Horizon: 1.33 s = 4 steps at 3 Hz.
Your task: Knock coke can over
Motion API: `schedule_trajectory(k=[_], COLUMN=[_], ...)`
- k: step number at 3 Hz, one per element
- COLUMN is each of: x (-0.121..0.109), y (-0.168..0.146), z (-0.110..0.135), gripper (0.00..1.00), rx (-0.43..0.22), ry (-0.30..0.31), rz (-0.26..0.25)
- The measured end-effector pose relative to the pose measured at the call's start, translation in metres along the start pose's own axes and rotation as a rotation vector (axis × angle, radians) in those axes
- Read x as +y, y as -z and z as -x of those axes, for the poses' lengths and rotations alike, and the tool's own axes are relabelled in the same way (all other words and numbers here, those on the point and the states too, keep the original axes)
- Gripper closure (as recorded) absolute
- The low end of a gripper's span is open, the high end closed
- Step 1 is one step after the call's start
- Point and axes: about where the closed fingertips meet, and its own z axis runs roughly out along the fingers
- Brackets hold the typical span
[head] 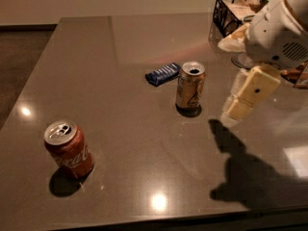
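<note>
The coke can [68, 148], red with white script and a silver top, stands upright near the front left of the dark table [130, 129]. My gripper [248, 96], cream-coloured under a white arm, hangs above the right side of the table. It is far to the right of the coke can and touches nothing. Its shadow falls on the table below it.
A gold can [190, 86] stands upright at mid-table, just left of the gripper. A blue snack packet [162, 73] lies behind that can. A black wire basket [234, 12] with items and a glass stand at the back right. The table's front edge is close below the coke can.
</note>
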Motion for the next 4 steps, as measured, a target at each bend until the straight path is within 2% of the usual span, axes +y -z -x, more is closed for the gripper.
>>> schedule_trajectory(k=[1, 3, 4], x=[0.023, 0.07, 0.1], y=[-0.02, -0.077, -0.097], z=[0.041, 0.119, 0.155], gripper=[0.0, 0.0, 0.0], rx=[-0.09, -0.176, -0.231], ry=[0.049, 0.141, 0.171], rz=[0.041, 0.094, 0.142])
